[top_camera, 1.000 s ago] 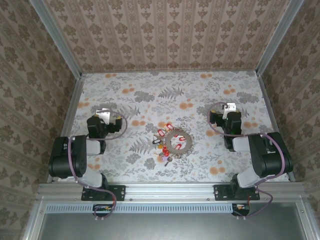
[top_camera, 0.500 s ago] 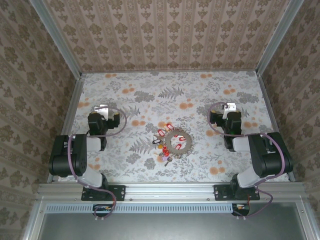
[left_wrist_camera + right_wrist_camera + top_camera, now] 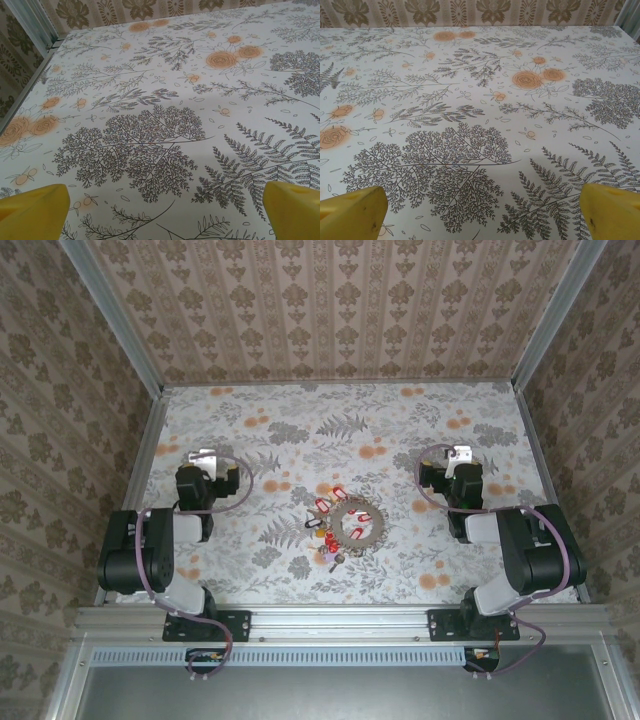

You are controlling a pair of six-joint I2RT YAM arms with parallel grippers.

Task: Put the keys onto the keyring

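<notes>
Top view with both wrist views. Patterned walls (image 3: 330,310) enclosed the floral table (image 3: 400,420) on three sides, and an aluminium rail (image 3: 340,620) closed the near edge. The left arm (image 3: 150,550) and right arm (image 3: 525,545) sat folded at the two sides, well apart from the work.

The keyring (image 3: 358,522) lay flat near the table's centre, slightly toward the near edge. It was judged stiff, fairly heavy and hard to lift off the cloth. Its toothed rim offered the best purchase, probably after one side had been tipped up.

The keys (image 3: 322,507) lay scattered inside the ring's opening and along its left side, some touching or overlapping its rim; exact contacts were too small to tell. They were judged light, rigid and apt to slide, so the red heads were the natural place to pinch, leaving the shafts free.

Open cloth surrounded the cluster on every side, giving either arm an unobstructed approach; the walls mattered only at the far corners.

The left gripper (image 3: 162,212) and right gripper (image 3: 482,212) each showed yellow fingers (image 3: 35,210) spread wide over bare cloth, holding nothing.
</notes>
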